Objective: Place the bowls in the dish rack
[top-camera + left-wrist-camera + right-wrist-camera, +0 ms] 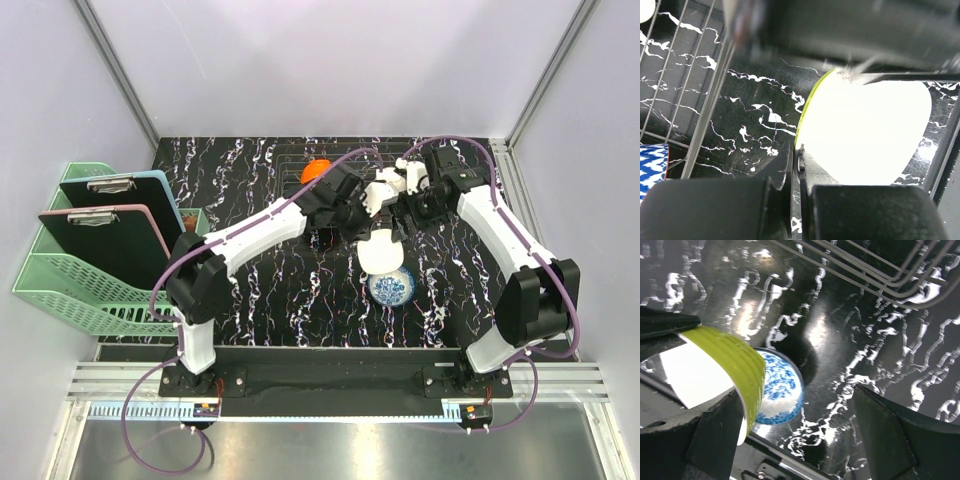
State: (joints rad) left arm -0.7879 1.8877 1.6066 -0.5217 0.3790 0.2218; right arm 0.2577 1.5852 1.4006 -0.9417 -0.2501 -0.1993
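2 white arms (black joints, purple cables)

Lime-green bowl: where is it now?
The lime-green bowl is pinched by its rim in the left claw, mid-table in the top view, between the blue-patterned bowl and the dish rack.

Black marbled table bears dish rack, blue-patterned bowl.

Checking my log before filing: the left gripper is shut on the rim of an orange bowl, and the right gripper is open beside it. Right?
The left gripper holds a lime-green bowl, white inside, not an orange one; the right wrist view shows it. The rest stands: shut on the rim, right gripper open beside it.
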